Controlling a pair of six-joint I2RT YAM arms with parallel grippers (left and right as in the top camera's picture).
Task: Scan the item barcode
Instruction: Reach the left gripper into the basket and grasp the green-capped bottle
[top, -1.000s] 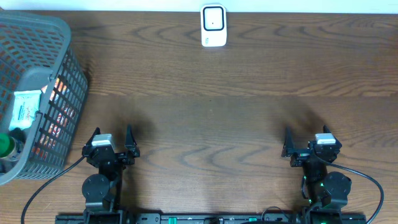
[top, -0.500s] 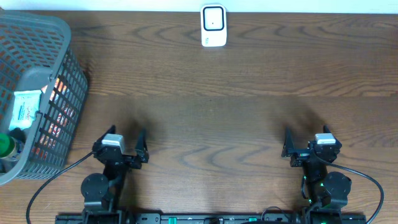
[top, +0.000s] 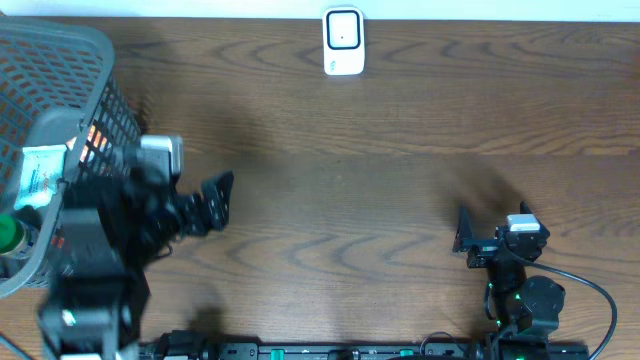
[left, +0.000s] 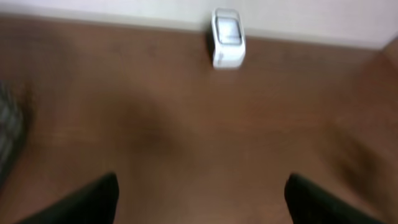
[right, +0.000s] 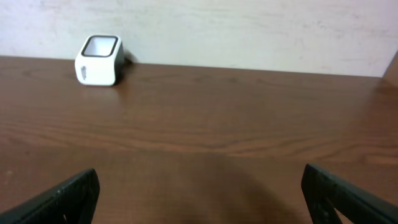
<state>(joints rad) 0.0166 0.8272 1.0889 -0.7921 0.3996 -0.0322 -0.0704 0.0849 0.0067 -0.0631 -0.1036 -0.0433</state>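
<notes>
I'm seeing the left tool (left: 202, 180) hanging spread wide over the worktop (top: 400, 180) beside the basket (top: 70, 45) at the left edge, gripping nothing. The right tool (right: 200, 173) is sitting spread too, empty. The scanner (top: 343, 42) is standing at the far edge; a packet (top: 38, 175) is lying in the basket.

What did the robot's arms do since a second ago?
The left pincer lifted up from its resting spot and swung forward, next to the basket. It is open and holds nothing, so nothing was grabbed. The right pincer, the white scanner and the basket stayed put.
</notes>
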